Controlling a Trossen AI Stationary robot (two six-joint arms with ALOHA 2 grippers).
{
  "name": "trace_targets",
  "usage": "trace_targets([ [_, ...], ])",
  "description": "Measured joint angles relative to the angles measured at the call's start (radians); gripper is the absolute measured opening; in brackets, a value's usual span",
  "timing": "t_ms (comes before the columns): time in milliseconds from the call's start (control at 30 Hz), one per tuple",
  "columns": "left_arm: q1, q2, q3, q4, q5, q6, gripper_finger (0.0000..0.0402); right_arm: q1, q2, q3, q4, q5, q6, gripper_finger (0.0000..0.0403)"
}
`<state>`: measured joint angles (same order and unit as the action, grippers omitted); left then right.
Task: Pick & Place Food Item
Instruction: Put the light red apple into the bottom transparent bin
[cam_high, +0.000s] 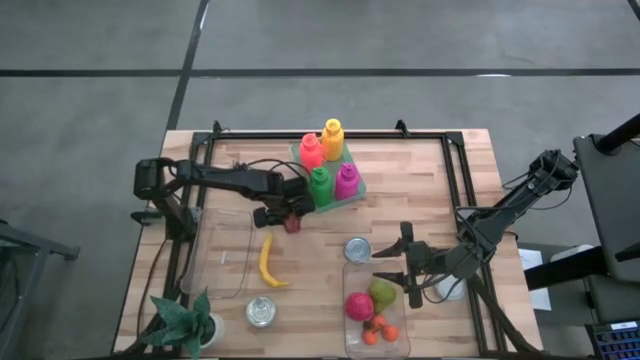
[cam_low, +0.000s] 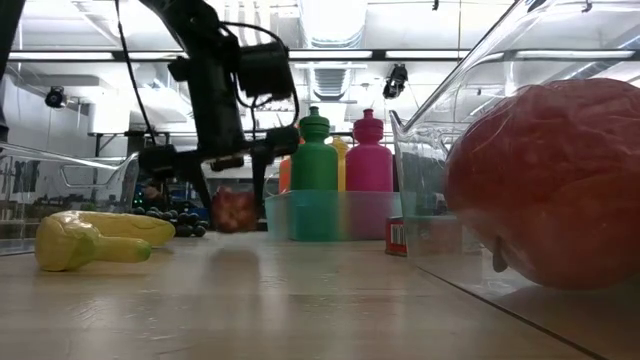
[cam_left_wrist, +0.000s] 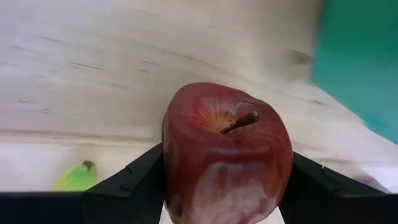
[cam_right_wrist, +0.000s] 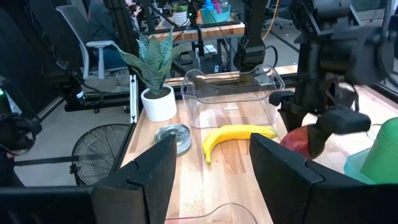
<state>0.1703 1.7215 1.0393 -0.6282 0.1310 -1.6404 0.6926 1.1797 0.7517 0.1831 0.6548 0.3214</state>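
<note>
A red apple (cam_left_wrist: 227, 149), stem up, sits between the fingers of my left gripper (cam_high: 290, 220), which is shut on it. This is just in front of the teal bottle tray (cam_high: 352, 192), near the table's middle. The apple also shows in the low view (cam_low: 235, 210) and the right wrist view (cam_right_wrist: 297, 140). It is low over the wood; whether it rests on the table I cannot tell. My right gripper (cam_high: 385, 265) hovers open over the clear bin (cam_high: 349, 338) at the near right, with nothing between its fingers (cam_right_wrist: 155, 171). My left gripper pinches the apple by two opposite sides (cam_left_wrist: 171, 158) between its two fingers (cam_left_wrist: 134, 180). The fingers come from above and point steeply down. The apple stays upright, its stem toward the camera.
The tray carries several coloured bottles (cam_high: 333, 140). A yellow banana (cam_high: 267, 262) lies beside an empty clear bin (cam_high: 225, 255) at the left. Two cans (cam_high: 357, 248) (cam_high: 262, 311) and a potted plant (cam_high: 190, 320) stand nearer the front edge. The right bin holds fruit (cam_high: 360, 305).
</note>
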Motion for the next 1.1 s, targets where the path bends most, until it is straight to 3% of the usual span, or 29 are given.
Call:
trace_targets([
  [400,0.003,-0.268,0.0,-0.001,-0.053,0.22,0.0239,0.001,0.0,0.0,0.0,0.0,0.0,0.0199],
  [667,-0.024,-0.401,0.0,0.142,-0.051,0.539,0.0239,0.001,0.0,0.0,-0.002,0.0,0.0,0.0199],
  [900,-0.166,-0.433,0.0,0.315,-0.024,0.853,0.0239,0.001,0.0,0.0,-0.001,0.0,0.0,0.0199],
  [1100,-0.346,-0.421,0.0,0.444,-0.031,1.031,0.0239,0.001,0.0,0.0,-0.001,0.0,0.0,0.0199],
])
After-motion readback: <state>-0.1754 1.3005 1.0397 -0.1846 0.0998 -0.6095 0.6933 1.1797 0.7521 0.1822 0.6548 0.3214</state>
